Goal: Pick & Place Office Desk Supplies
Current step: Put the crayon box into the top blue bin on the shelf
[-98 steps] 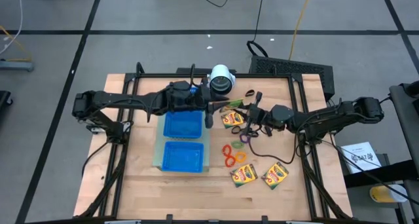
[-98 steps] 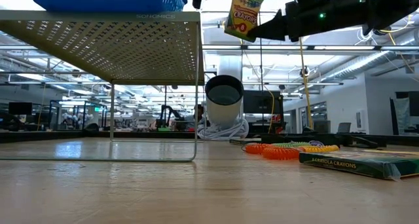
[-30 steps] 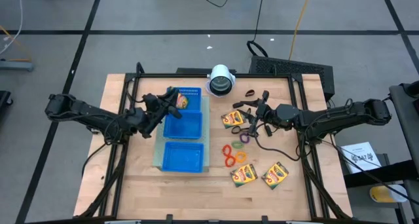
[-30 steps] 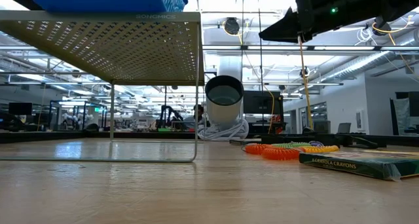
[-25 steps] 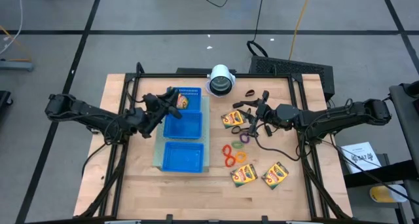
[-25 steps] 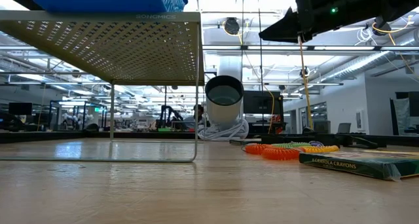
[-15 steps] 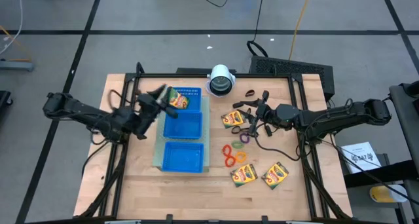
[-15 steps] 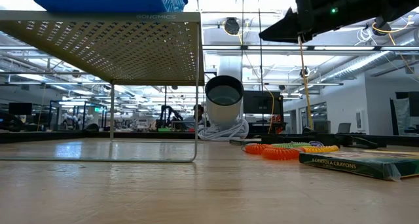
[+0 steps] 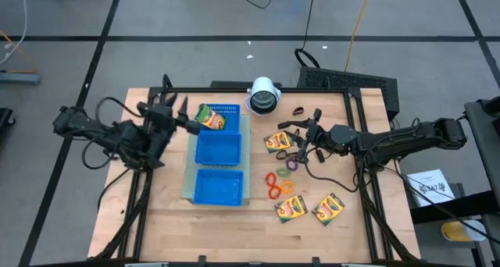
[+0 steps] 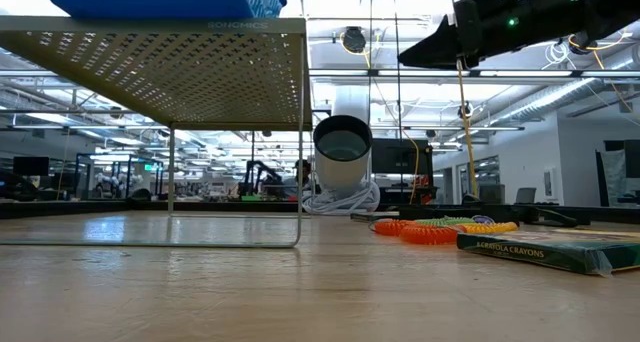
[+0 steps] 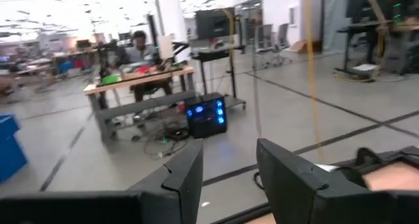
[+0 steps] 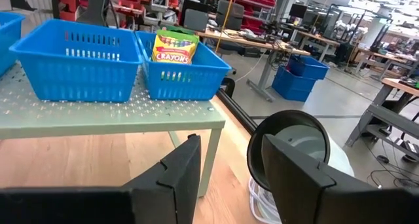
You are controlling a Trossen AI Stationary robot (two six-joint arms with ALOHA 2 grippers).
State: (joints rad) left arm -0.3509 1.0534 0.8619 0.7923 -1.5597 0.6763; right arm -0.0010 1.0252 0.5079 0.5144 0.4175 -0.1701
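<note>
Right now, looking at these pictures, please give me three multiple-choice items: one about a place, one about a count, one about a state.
1. Where is the crayon box that has been put away?
A. far compartment of the blue tray
B. middle compartment
C. near compartment

2. How many crayon boxes lie on the table?
A. one
B. three
C. five

3. What does the left gripper hold?
A. a ring
B. a clip
C. nothing

Answers: 1 A, it leans there beside the white cylinder. 2 B, one by the right gripper, two near the front edge. 3 C, its fingers are apart and empty.
</note>
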